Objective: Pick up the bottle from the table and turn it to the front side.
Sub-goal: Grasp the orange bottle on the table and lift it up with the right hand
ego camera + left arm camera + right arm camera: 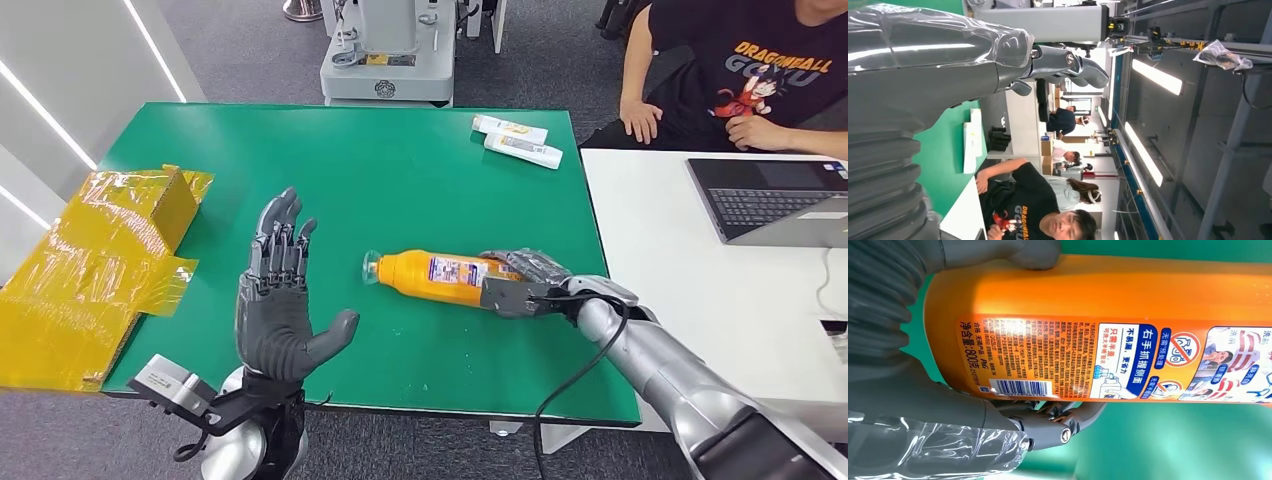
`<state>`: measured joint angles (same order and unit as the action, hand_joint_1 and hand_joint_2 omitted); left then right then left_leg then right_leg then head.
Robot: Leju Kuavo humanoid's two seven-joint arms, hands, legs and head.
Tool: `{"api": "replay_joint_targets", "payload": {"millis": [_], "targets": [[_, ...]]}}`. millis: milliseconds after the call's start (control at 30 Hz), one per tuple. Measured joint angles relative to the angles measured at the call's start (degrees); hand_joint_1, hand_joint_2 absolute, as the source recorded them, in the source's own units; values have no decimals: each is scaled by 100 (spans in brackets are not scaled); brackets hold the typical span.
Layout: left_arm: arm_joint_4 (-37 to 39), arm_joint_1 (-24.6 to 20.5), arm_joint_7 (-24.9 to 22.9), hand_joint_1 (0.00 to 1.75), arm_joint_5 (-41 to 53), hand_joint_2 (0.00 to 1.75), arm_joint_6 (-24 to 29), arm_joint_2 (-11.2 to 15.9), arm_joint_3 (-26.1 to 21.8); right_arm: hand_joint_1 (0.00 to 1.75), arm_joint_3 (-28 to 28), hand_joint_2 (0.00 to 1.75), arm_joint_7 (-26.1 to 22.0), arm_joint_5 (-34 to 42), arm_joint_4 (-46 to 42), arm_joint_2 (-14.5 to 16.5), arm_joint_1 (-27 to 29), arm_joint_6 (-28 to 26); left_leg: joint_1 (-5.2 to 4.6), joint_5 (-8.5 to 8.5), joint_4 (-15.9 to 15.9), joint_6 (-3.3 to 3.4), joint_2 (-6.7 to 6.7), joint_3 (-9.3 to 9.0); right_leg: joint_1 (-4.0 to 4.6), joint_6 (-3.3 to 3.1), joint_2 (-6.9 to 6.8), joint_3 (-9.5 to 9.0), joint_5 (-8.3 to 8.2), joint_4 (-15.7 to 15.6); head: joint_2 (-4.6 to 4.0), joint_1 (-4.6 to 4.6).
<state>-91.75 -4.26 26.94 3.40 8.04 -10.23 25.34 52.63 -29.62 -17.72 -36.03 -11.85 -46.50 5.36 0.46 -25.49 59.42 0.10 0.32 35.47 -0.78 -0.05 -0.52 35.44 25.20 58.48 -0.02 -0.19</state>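
Note:
An orange bottle [440, 271] lies on its side near the middle of the green table [400, 170], its clear cap pointing to my left. My right hand [525, 283] grips its base end. In the right wrist view the thumb sits on one side of the bottle [1108, 300] and the fingers [1058, 422] on the other. The label facing that camera carries a barcode and small print. Whether the bottle is lifted off the table I cannot tell. My left hand [280, 300] is held up over the table's near left part, fingers spread and empty, apart from the bottle.
Two white tubes [517, 140] lie at the table's far right corner. A yellow-taped cardboard box [90, 260] sits on the left edge. A white table with a laptop [780, 200] adjoins on the right, where a person [750, 70] sits. A grey machine base [390, 60] stands beyond the far edge.

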Motion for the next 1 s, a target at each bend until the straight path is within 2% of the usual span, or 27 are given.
{"api": "replay_joint_targets", "payload": {"millis": [167,333,500,733,900,1000], "targets": [[9,13,34,0,11,175,21,20,-15,175,-518,175,3,142,-645,-148,497,-887,1,-1,0,1,-4,2,0,2,-4,0,2,-2,0,0],[75,-62,38,0,36,175,6,34,-65,175,-1084,175,-6,248,-1608,-337,1183,-1402,0,-2,-1,2,-7,4,0,3,-8,0,3,-4,0,1],[268,-354,-45,0,231,175,138,85,-133,175,-1572,175,-124,271,-2533,-401,1774,-1901,0,-2,-1,2,-5,5,0,3,-9,0,3,-4,0,1],[624,-860,-295,0,481,175,210,171,-294,175,-1855,175,-284,160,-3523,-340,2237,-2323,1,0,-2,0,-6,4,1,2,-10,0,2,1,0,0],[962,-1194,-538,0,789,175,465,221,-318,175,-1908,175,-356,102,-4001,-265,2378,-2459,1,0,-2,0,-7,5,1,2,-10,1,2,0,0,0],[1209,-1407,-613,0,802,175,441,231,-318,175,-1909,175,-413,62,-4224,-211,2393,-2480,1,0,-2,0,-7,5,0,2,-10,0,2,0,0,1]]}}
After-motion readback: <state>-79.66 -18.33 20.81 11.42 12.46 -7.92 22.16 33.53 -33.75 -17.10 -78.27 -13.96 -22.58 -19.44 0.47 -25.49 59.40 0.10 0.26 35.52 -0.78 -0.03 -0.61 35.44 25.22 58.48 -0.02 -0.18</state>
